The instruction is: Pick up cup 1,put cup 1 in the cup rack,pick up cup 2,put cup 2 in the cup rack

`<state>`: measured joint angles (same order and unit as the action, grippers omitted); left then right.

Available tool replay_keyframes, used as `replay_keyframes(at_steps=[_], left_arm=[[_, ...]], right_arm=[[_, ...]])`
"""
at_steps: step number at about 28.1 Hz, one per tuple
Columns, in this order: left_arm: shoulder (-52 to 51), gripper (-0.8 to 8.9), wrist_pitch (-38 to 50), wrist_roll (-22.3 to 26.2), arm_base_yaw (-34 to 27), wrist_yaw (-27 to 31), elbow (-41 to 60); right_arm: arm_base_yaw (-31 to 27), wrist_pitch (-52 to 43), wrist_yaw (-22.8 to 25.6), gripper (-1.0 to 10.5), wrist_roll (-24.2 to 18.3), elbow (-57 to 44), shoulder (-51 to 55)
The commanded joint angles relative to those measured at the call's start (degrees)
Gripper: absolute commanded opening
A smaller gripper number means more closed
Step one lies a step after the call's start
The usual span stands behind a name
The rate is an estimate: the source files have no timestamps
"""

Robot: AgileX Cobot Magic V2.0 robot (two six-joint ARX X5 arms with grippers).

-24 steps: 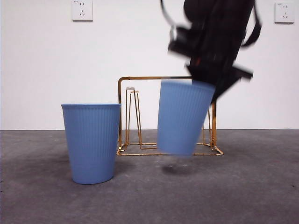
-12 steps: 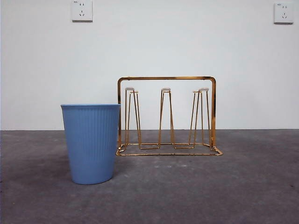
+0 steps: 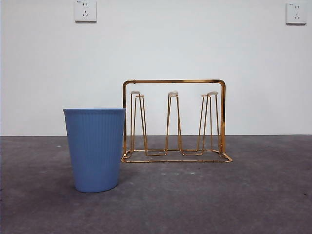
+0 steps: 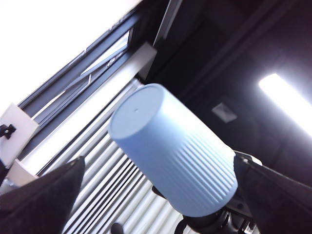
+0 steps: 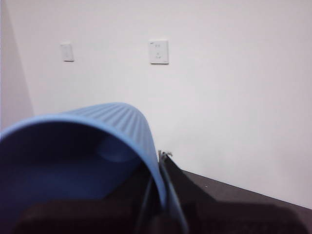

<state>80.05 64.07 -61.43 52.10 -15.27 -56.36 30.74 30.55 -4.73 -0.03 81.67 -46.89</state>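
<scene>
One blue ribbed cup [image 3: 95, 149] stands upright on the table, left of the gold wire cup rack [image 3: 174, 122] and just in front of its left end. The rack's pegs are bare. A second blue cup [image 5: 97, 146] is lifted out of the front view, with my right gripper [image 5: 157, 195] shut on its rim. The left wrist view shows that same cup [image 4: 170, 151] from below, bottom end up, against the ceiling. My left gripper [image 4: 158, 160] is open, its jaws wide apart and nothing between them. Neither arm shows in the front view.
Grey table surface [image 3: 219, 195] extends in front of and to the right of the rack. A white wall with two sockets [image 3: 86, 10] stands behind.
One second ago the arm held the second cup in front of the rack's right half. It has since lifted out of the front view with the cup. The standing cup and rack have not moved.
</scene>
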Motion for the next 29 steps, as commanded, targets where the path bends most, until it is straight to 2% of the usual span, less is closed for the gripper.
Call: replay_keyframes(at_steps=[1,12,16,21,26,29], left_arm=[[1.1,7.19,1.9,-1.4,0.9,2.3,-0.1],[1.6,7.19,4.6,-1.4,0.8,3.6,-0.4],[1.6,7.19,4.6,-1.4,0.8,3.6,-0.4],[1.6,7.19,4.6,-1.4,0.7,4.3,-0.4],[1.6,7.18,5.1,-1.4,0.5,4.8,-0.4],[1.6,7.18,5.9,-1.4,0.3,4.8,-0.4]], right_arm=[[0.1,-1.7,-1.6,-0.1,-0.2,-0.5,-1.0],[0.2,-4.9,-6.4,-0.1,0.0,-0.5,-7.1],[2.2,-5.2,-6.4,-0.1,0.0,-0.5,-9.0],[5.5,-5.7,-5.3,-0.1,-0.7,-0.5,-10.3],[7.9,-5.1,-1.0,-0.1,-1.7,-0.5,-10.4],[8.0,-4.9,-0.1,-0.1,-1.8,-0.5,-10.4]])
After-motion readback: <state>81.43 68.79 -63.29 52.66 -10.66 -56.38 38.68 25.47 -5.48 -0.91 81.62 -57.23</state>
